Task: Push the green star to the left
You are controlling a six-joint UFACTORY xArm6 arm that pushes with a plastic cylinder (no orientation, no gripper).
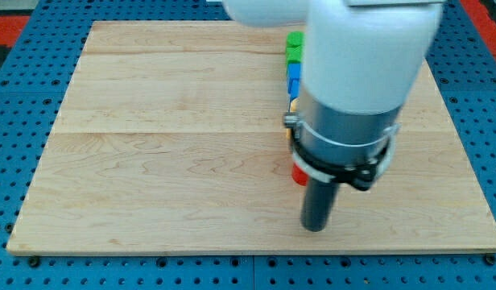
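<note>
Two green (294, 46) and blue (294, 78) blocks sat far on the tabletop (167, 161); no writing showed. My tip (313, 228), holding nothing, was just near a red block (299, 174).

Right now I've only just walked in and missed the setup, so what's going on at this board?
A robot arm hangs over the wooden board, with my tip moving over the bare wood toward the view's bottom. A column of blocks sits along the arm's left edge: a green block at the top, a blue block below it, and a bit of a red block lower down. The arm hides most of them, so their shapes can't be told. My tip is below all of them, touching none that show.
</note>
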